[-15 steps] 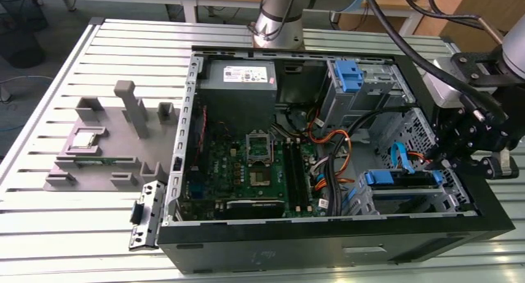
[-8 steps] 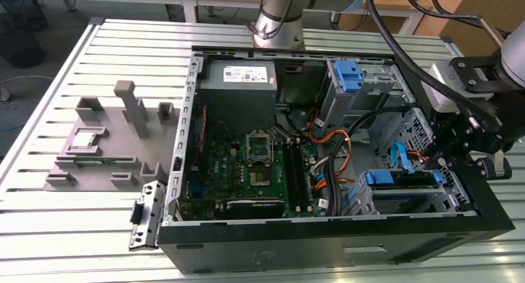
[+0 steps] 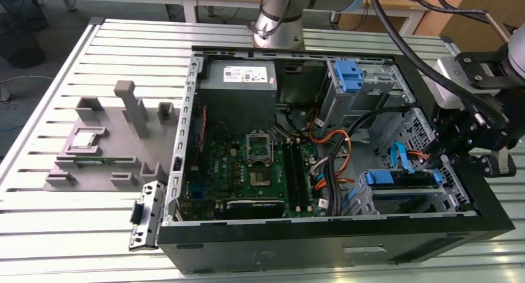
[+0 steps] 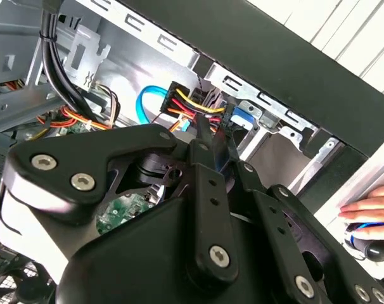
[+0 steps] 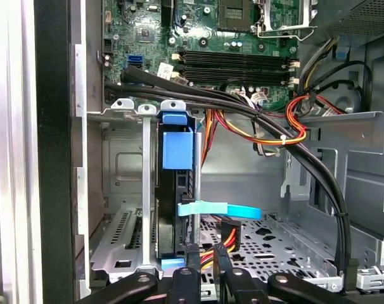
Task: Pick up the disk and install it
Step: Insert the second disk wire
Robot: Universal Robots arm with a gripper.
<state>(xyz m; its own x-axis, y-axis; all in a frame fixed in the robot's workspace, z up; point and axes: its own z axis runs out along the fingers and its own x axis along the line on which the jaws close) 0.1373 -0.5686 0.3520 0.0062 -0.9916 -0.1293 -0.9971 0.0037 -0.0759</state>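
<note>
The disk [image 3: 399, 178], a dark drive in a blue carrier bracket, sits in the lower drive cage at the exterior view's right of the open computer case. In the first wrist view the disk [image 5: 177, 152] stands on edge in the cage slot, its blue tab by the cage rim. My gripper [image 3: 447, 155] hangs over the case's right wall just beside that cage. In both wrist views its black fingers [image 5: 193, 263] are a narrow gap apart with nothing between them; coloured power cables [image 4: 192, 104] lie behind the gripper [image 4: 214, 144].
A grey power-supply box [image 3: 238, 74] and a second blue bracket [image 3: 350, 75] are at the case's far end. A light-blue cable [image 5: 220, 209] and black cable bundles [image 5: 243, 107] cross the cage. A grey fixture [image 3: 107, 141] stands on the slatted table. A person's hand [image 4: 369, 209] rests outside the case.
</note>
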